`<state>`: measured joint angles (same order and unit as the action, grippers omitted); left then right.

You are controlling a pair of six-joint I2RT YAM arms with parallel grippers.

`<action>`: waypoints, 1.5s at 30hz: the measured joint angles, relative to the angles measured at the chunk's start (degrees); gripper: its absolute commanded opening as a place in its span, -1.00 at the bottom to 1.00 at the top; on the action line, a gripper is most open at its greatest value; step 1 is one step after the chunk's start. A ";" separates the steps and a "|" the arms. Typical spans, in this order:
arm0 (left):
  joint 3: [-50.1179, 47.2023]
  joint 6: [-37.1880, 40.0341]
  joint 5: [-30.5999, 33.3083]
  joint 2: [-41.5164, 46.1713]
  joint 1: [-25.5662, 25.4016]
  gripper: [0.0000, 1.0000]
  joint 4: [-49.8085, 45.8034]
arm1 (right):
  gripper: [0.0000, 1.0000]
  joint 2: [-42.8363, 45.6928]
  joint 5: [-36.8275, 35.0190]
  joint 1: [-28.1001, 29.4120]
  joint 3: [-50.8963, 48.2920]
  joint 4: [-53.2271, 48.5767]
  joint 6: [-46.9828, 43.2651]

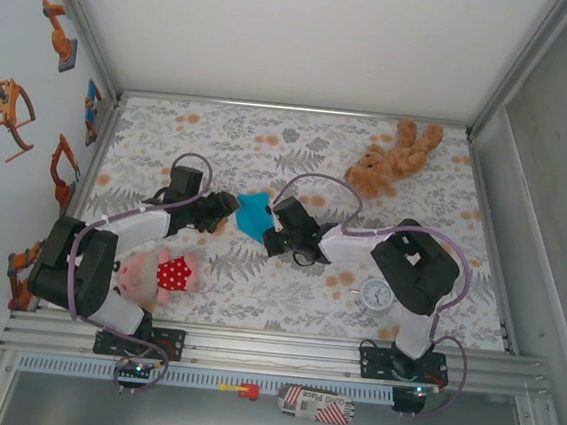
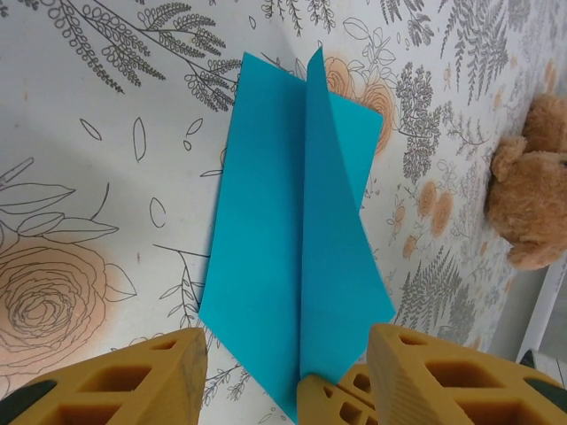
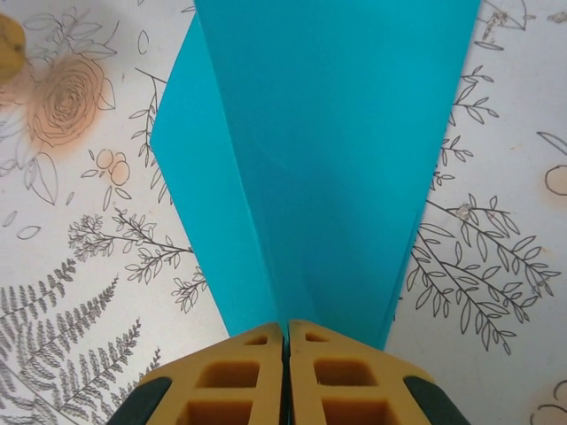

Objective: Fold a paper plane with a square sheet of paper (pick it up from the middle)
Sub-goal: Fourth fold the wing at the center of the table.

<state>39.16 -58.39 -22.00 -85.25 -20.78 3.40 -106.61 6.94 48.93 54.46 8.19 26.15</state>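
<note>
My right end effector is clenched on the raised centre crease of the thin turquoise-blue sheet of paper, which lies folded in the middle of the floral-printed surface. My left end effector is released, with its yellow fingers at both sides of the paper's pointed end.

Top ext cam: fixed high up, behind both arm bases, looks down + fwd over whole table. Left wrist cam: just behind left gripper, low over tabletop, faces along its fingers at blue paper, teddy bear at right edge. Right wrist cam: behind right gripper, nearer still, faces paper from opp. side. All 3 share paper + table patch round it; top & left wrist share bear too.
</note>
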 measured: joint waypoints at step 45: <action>4.37 4.68 -7.54 -17.14 -6.99 -0.08 15.45 | -0.86 -3.13 21.22 -9.97 -8.76 21.31 18.73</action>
<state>43.53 -53.71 -29.54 -102.39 -27.77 18.85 -109.73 28.16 38.96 45.69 29.50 44.88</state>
